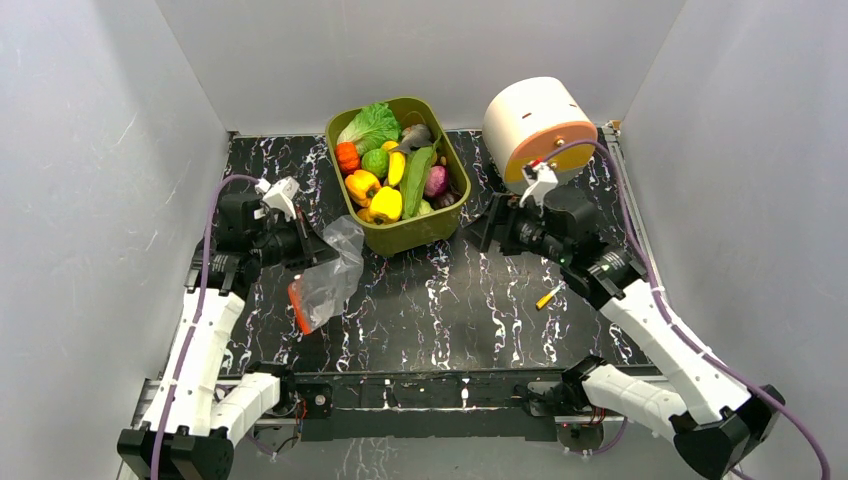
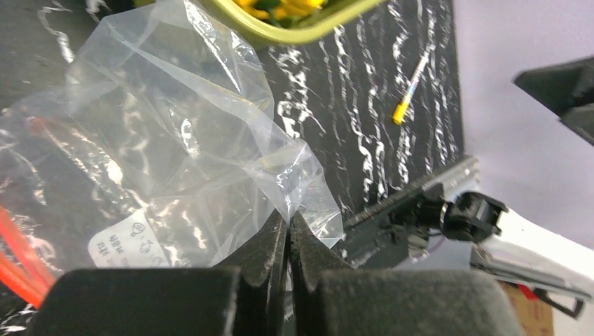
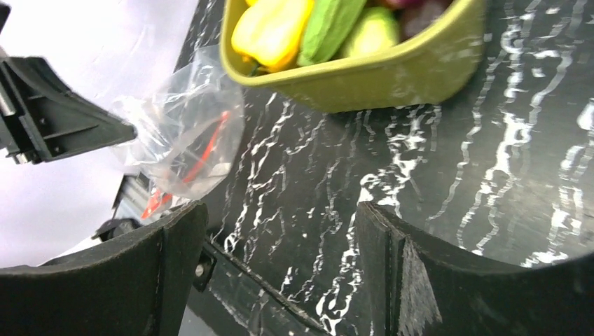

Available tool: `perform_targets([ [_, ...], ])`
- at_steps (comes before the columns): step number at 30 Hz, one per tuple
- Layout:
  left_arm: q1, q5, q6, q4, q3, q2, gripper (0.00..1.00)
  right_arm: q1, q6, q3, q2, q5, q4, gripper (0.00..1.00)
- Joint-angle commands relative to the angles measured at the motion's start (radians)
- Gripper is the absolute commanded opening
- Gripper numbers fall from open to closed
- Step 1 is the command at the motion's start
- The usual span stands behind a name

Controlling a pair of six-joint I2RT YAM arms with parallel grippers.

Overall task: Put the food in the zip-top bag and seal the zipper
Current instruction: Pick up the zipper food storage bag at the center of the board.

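Observation:
The clear zip-top bag point(image 1: 330, 272) hangs crumpled at the left, its red-orange zipper point(image 1: 299, 305) low near the table; it also shows in the left wrist view point(image 2: 175, 133) and the right wrist view point(image 3: 185, 136). My left gripper point(image 1: 322, 250) is shut on a fold of the bag's plastic point(image 2: 288, 213) and holds it up. The food point(image 1: 395, 175), yellow peppers, a green cucumber, a purple onion and orange pieces, lies in the olive-green tub point(image 1: 415, 232). My right gripper point(image 1: 480, 228) is open and empty, just right of the tub point(image 3: 364, 77).
A white and orange cylinder point(image 1: 535, 125) stands at the back right, behind my right arm. A small yellow stick point(image 1: 547, 296) lies on the black marbled table point(image 1: 440, 310) and shows in the left wrist view point(image 2: 410, 91). Grey walls enclose three sides.

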Motion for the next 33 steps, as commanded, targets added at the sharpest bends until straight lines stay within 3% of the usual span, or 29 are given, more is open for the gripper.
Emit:
perform_targets([
  [1,0.005,0.194,-0.011,-0.003,-0.016,-0.049,0.00,0.127,0.021,0.053,0.038,-0.009,0.154,0.75],
  [11,0.005,0.392,-0.107,0.085,-0.079,-0.138,0.00,0.471,-0.148,-0.050,0.127,0.118,0.497,0.67],
  [16,-0.004,0.450,-0.120,0.103,-0.091,-0.141,0.00,0.597,-0.248,-0.027,0.198,0.172,0.566,0.63],
  [25,-0.018,0.497,-0.132,0.132,-0.100,-0.143,0.00,0.634,-0.271,-0.030,0.261,0.257,0.596,0.62],
  [28,-0.022,0.515,-0.146,0.154,-0.110,-0.141,0.00,0.635,-0.273,-0.056,0.256,0.298,0.634,0.56],
  [33,-0.022,0.527,-0.159,0.176,-0.113,-0.131,0.00,0.635,-0.245,-0.074,0.270,0.256,0.689,0.36],
])
